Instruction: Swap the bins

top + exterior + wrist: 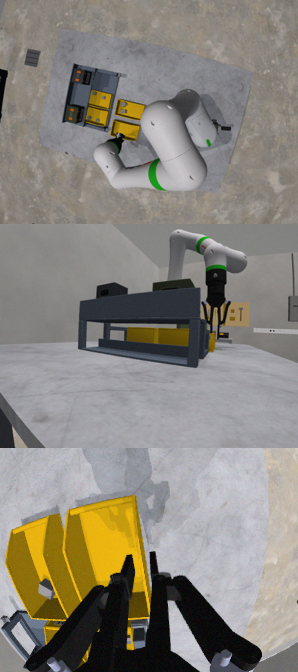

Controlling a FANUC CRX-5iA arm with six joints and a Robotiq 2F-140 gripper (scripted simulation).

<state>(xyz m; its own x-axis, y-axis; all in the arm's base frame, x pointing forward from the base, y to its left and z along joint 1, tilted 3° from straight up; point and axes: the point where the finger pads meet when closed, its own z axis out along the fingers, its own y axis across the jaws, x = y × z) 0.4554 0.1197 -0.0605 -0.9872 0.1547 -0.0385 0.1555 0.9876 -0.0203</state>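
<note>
Evidently, the removal of the empty bin (127,127) (212,346) (100,538) is close to complete: it stands upright on the surface (173,63) (115,397) (200,493), in front of the shelf (81,93) (140,308). Beside it lies the bin with the parts (136,111) (30,555), likewise outside the shelf; two grey blocks (123,104) are visible inside it in the top view. The end effector (119,135) (215,335) (142,562) is slightly parted and grasps nothing; in the wrist view its fingertips appear on either side of the empty bin's side wall, though exact clearance cannot be told.

Two stored bins (100,99) (142,335) occupy the lower tier, each with its own parts; next to them is the gap (105,82). The next move probably calls for a straight lift away from the wall, so that the empty bin is not dragged or tipped, followed by an approach to the loaded bin. Its insertion, perhaps tilted beneath the low board, remains to be done.

Markings: orange labels show on the two dark boxes (82,76) (112,290) atop the shelf, without readable text. Red lettering on the arm (136,177) (187,241) is too small to read; no brand can be identified.
</note>
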